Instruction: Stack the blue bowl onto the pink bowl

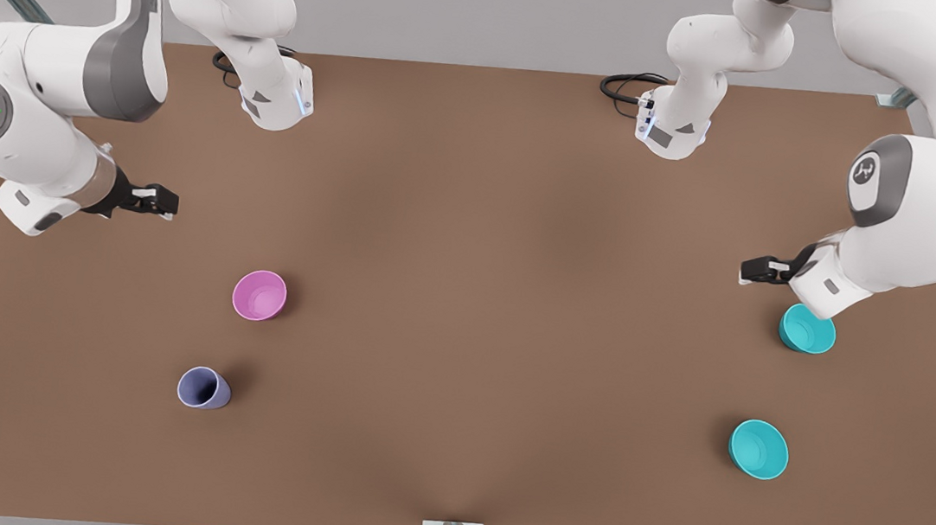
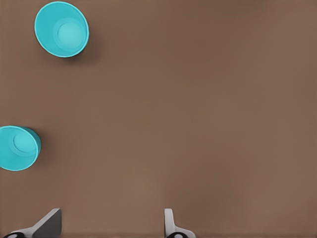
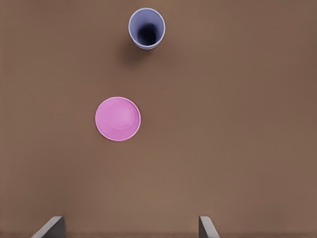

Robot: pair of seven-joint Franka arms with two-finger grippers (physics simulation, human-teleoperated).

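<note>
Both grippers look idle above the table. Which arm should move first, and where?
Probably the right gripper: it hangs open near the pink bowl, so lower it over the pink bowl rim to grasp. The left gripper waits open by the teal bowls, which sit empty.

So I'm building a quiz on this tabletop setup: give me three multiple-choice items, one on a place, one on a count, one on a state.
1. Which end effector is nearer the teal bowls? A left B right
2. How many teal bowls? A one B two C three
3. The pink bowl is: A stacked B held C alone on the table

Key:
1. A: the left end effector hangs by the teal bowls; the right end effector is near the pink bowl.
2. B: two are visible.
3. C: nothing touches it; both end effectors are open and empty.
</note>
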